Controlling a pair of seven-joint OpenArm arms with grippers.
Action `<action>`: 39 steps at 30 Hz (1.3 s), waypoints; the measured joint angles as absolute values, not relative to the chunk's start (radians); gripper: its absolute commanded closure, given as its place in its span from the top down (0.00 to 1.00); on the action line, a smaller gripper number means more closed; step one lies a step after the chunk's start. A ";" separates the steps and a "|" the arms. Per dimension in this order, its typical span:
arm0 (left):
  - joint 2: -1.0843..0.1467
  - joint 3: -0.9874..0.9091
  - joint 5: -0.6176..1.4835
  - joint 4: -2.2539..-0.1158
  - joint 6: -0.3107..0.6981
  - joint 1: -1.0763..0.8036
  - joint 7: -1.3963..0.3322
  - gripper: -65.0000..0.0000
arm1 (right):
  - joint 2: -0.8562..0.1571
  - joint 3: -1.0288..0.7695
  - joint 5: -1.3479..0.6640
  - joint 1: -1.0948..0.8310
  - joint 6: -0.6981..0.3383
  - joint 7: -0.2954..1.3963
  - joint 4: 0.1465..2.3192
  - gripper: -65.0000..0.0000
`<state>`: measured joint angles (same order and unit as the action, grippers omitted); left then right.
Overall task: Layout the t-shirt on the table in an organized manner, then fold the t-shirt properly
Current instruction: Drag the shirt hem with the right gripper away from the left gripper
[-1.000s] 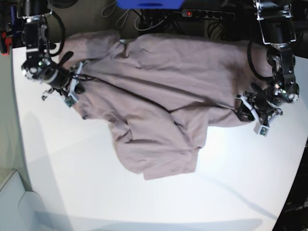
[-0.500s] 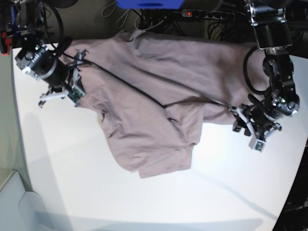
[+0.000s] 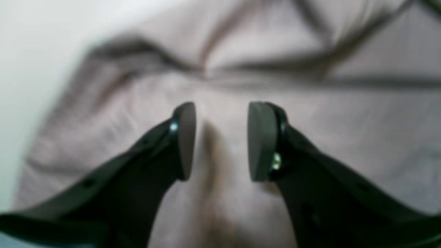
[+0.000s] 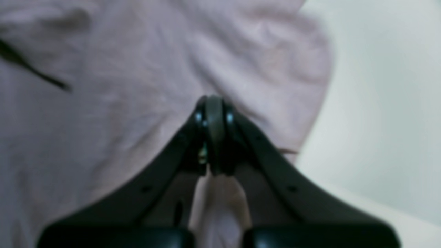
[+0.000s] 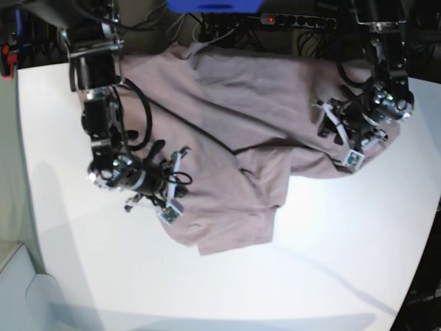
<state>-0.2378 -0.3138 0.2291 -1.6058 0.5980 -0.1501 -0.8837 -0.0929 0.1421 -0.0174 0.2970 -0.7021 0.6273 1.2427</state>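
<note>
Layout stage unfinished, folding not begun: t-shirt [image 5: 234, 131] rumpled and bunched across the far half of the table [image 5: 289, 276]; right gripper [image 4: 214, 134] shut above the cloth, holding nothing; left gripper [image 3: 220, 141] parted above fabric, grasping nothing.

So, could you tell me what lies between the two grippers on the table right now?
In the base view, only the rumpled t-shirt spans the stretch between the right gripper and the left gripper; nothing else lies there.
</note>
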 measured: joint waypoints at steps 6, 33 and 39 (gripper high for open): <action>-0.247 -0.315 0.229 -1.591 0.596 -0.169 -0.831 0.38 | -0.126 0.141 -0.039 0.405 -0.707 0.484 0.947 0.00; -0.202 -0.308 0.228 -1.532 0.597 -0.073 -0.823 0.38 | -0.329 0.136 -0.013 0.415 -0.366 0.524 1.245 0.00; -0.194 -0.308 0.253 -1.338 0.600 0.025 -0.772 0.38 | -0.272 0.137 -0.017 0.259 -0.415 0.613 1.477 0.00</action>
